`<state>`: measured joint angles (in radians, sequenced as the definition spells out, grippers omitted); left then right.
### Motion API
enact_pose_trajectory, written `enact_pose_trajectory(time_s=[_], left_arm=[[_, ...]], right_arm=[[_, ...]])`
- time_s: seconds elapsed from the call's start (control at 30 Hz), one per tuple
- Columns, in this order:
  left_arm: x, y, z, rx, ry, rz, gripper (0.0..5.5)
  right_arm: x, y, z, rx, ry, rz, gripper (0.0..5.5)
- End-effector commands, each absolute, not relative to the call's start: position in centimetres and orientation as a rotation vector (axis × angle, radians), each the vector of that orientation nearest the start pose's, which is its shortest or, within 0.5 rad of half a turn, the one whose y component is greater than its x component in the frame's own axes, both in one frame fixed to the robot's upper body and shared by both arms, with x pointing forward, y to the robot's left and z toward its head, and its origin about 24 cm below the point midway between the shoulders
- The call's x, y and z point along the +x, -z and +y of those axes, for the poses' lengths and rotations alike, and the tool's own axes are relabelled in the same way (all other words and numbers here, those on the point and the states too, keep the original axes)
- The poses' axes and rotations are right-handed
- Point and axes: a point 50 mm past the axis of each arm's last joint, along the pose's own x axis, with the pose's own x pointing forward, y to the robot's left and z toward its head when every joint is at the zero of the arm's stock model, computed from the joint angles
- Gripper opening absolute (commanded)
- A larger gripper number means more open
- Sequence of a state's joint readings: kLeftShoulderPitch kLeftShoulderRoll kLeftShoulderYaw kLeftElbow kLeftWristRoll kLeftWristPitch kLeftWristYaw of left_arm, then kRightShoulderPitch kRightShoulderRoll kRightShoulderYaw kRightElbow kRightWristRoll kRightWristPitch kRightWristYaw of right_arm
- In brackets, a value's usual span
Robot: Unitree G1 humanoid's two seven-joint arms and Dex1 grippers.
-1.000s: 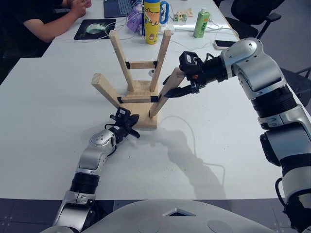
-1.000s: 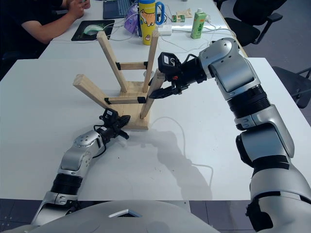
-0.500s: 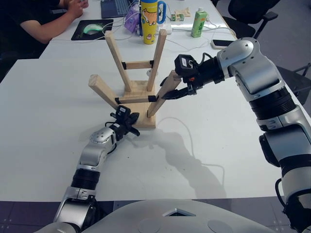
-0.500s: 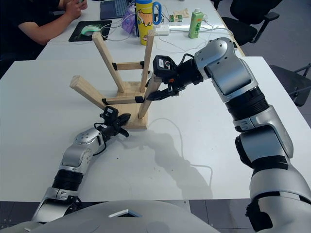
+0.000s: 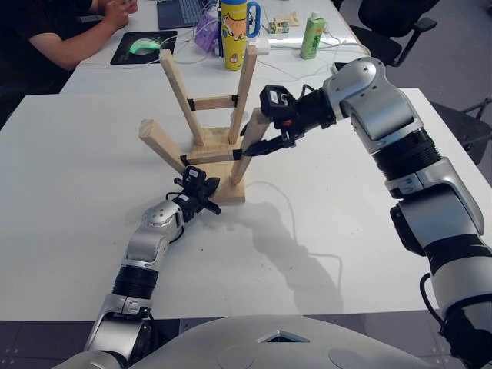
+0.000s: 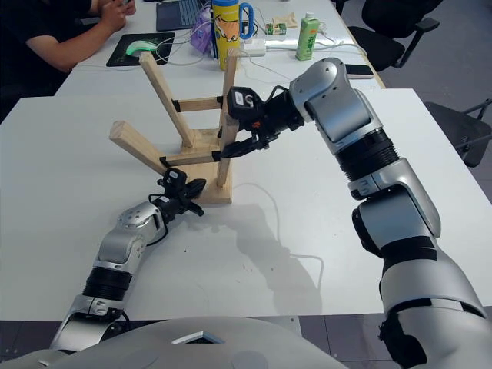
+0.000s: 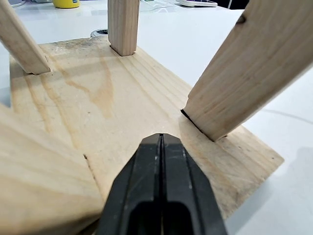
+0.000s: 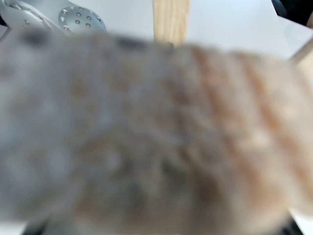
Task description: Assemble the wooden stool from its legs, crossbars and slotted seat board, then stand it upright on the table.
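Observation:
The wooden stool lies upside down on the white table, its slotted seat board [image 5: 231, 192] flat and its legs pointing up. Two back legs are joined by a crossbar [image 5: 215, 102]. A second crossbar [image 5: 209, 157] links the splayed front-left leg [image 5: 160, 142] to the front-right leg [image 5: 247, 146]. My right gripper [image 5: 267, 144] is shut on that front-right leg, halfway up. My left gripper [image 5: 206, 187] is shut, its tips resting on the near part of the seat board [image 7: 98, 98], between the front legs and close to one leg's [image 7: 254, 68] foot.
Behind the stool stand a yellow bottle [image 5: 236, 34] and a green carton [image 5: 311, 34], among cables and a mouse pad [image 5: 142, 46]. A cable's thin shadow [image 5: 296, 223] runs over the table to the right of the stool. Bare table lies in front and to the left.
My right gripper has moved left with the front-right leg, which now stands more upright. The left gripper has stayed at the seat board. The head camera has shifted a little.

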<state>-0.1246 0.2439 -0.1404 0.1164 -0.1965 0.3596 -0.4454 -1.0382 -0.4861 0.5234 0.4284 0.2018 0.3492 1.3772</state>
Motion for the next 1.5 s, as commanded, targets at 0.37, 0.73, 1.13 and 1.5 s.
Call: enact_pose_trajectory(time_s=[0.37, 0.73, 1.13, 1.5], left_arm=[[20.8, 6.5, 15.3, -0.024, 0.528, 0.853, 0.00], [21.4, 6.4, 15.8, 0.005, 0.563, 0.866, 0.00], [21.7, 6.4, 16.2, 0.017, 0.566, 0.861, 0.00], [22.0, 6.5, 16.0, 0.006, 0.545, 0.848, 0.00]], right_arm=[[32.4, -9.6, -6.1, 0.011, -1.555, 0.357, 2.06], [31.9, -8.1, -7.1, 0.065, -1.423, 0.245, 2.06], [30.7, -8.6, -9.0, 0.158, -1.328, 0.150, 2.07], [30.3, -8.1, -10.5, 0.141, -1.272, 0.178, 3.76]])
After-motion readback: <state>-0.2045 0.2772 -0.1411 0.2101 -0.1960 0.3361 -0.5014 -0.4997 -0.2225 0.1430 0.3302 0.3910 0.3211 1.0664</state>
